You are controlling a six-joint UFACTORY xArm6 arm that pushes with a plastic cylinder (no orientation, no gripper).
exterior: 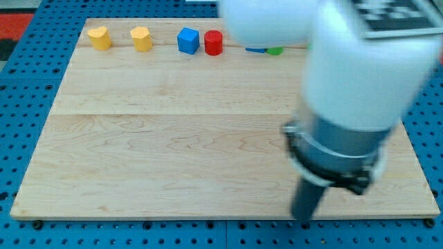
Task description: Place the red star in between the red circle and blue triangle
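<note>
My tip [302,218], a bare rod holding nothing, rests near the board's [173,138] bottom edge, well apart from the red circle [213,43] at its top.

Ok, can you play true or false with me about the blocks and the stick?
1. The red circle sits right beside the blue cube. True.
2. My tip is touching a yellow block. False: it is near the view's bottom, far from every block.
3. Two yellow blocks, one and another, sit near the view's top left. True.
4. The red star is in plain sight mid-board. False: no red star shows; the arm hides part of the top edge.
5. A green block peeks out beside the arm. True.
6. The blocks lie along the view's bottom. False: all visible ones line the top edge.
</note>
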